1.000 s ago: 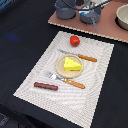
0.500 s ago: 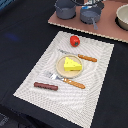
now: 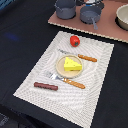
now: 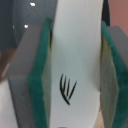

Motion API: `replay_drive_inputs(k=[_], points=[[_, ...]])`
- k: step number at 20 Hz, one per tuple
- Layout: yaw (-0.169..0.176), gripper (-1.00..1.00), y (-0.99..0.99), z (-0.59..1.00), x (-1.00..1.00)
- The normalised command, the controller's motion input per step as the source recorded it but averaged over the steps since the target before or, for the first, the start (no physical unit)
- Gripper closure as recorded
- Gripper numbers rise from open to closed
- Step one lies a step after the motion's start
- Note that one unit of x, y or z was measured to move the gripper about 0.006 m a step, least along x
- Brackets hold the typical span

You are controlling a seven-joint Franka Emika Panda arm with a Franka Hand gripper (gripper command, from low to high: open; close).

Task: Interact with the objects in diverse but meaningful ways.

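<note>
In the wrist view a white fish-like piece [image 4: 75, 50] with a black fin mark stands between my green finger pads [image 4: 40, 85], and my gripper [image 4: 75, 80] is shut on it. The exterior view shows my gripper [image 3: 91, 3] mostly cut off at the top edge, above a grey pot [image 3: 92, 13]. A second grey long-handled pot [image 3: 65, 8] stands beside it. On the striped placemat [image 3: 100, 60] lie a red tomato [image 3: 74, 41], a yellow cheese wedge [image 3: 72, 64] on a tan plate [image 3: 60, 68], and a brown sausage [image 3: 45, 86].
An orange-handled fork [image 3: 70, 81] and knife [image 3: 86, 58] lie beside the plate. The pots stand on a pinkish board [image 3: 107, 29] at the back, with a pale bowl [image 3: 123, 16] at the exterior view's right. A dark tabletop [image 3: 20, 45] surrounds the placemat.
</note>
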Motion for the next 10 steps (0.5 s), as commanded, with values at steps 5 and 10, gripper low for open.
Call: replay_drive_inputs(k=[5,10], points=[[0.000,-1.00,0.39,0.05,0.39],[0.000,-1.00,0.53,0.28,0.48]])
